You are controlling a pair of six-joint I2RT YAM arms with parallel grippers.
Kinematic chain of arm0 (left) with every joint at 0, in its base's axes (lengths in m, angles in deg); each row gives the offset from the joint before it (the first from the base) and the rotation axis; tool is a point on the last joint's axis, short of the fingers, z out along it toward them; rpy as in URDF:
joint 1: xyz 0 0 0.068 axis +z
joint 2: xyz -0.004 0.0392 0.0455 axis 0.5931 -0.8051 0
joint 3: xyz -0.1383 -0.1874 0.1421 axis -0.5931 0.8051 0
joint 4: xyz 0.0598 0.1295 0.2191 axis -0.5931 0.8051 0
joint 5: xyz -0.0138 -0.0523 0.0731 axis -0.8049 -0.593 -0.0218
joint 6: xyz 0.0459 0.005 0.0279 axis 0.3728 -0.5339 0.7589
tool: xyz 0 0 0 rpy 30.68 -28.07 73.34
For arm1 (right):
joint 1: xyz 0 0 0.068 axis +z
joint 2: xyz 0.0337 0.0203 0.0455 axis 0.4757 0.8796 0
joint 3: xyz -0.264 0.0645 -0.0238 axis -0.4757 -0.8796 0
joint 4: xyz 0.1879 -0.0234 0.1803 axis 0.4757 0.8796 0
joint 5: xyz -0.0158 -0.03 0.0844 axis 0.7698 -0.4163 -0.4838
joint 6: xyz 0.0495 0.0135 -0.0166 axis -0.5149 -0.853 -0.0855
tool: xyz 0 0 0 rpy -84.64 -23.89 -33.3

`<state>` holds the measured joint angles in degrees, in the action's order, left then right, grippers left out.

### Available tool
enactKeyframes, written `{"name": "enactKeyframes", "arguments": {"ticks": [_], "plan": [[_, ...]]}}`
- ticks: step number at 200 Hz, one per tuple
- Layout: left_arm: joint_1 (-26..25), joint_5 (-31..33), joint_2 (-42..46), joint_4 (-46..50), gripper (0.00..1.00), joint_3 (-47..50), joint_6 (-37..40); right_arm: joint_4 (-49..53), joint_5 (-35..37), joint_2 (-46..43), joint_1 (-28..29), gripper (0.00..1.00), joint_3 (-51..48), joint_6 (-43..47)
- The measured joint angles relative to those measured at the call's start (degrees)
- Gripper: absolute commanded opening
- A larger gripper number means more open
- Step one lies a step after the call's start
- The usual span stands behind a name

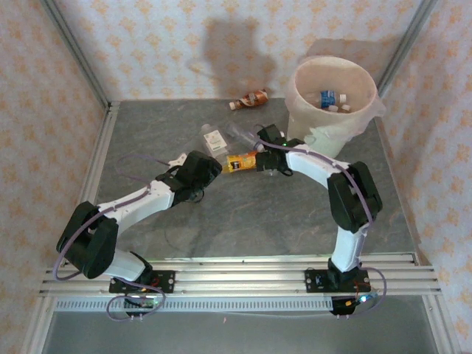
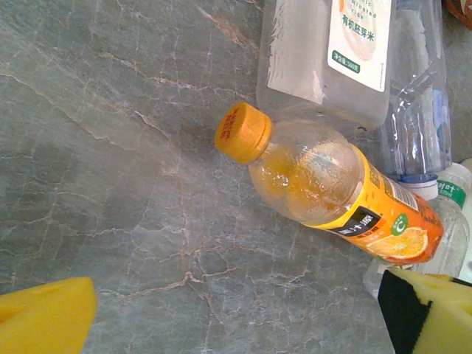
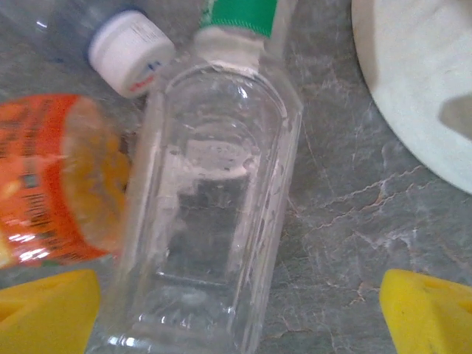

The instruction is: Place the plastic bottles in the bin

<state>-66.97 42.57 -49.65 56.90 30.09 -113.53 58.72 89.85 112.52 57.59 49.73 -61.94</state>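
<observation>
Both grippers have their jaws spread wide and grasp nothing: the right gripper (image 3: 240, 313) straddles a clear bottle (image 3: 214, 199) that has a green band at its neck, and the left gripper (image 2: 236, 324) hangs just short of the orange-labelled bottle (image 2: 346, 192), which lies on its side. These two bottles touch in a small cluster on the grey table (image 1: 258, 221), with a white-labelled bottle (image 1: 214, 139) just beside them. Near the right gripper, at the far right, stands the bin (image 1: 332, 125) with a few capped bottles (image 1: 330, 99) inside, and a brown-red bottle (image 1: 249, 99) lies to its left by the back wall.
</observation>
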Motion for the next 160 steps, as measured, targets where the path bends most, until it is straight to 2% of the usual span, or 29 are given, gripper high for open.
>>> {"name": "enactKeyframes", "arguments": {"ticks": [26, 60, 118, 160], "plan": [[0.0, 0.0, 0.0, 0.04, 1.0, 0.0, 0.0, 0.74, 0.66, 3.74, -0.37, 0.82, 3.17, -3.69], [0.0, 0.0, 0.0, 0.26, 1.0, 0.0, 0.02, 0.17, 0.5, 4.5, -0.94, 0.67, 3.41, -6.03], [0.37, -0.02, 0.0, 0.35, 1.0, 0.0, 0.02, -2.82, -0.2, 3.13, -1.14, 0.62, 0.66, -5.6], [0.37, -0.02, 0.0, 0.35, 1.0, 0.0, 0.02, -2.27, -3.37, -4.11, -1.22, 0.62, -7.72, -5.27]]}}
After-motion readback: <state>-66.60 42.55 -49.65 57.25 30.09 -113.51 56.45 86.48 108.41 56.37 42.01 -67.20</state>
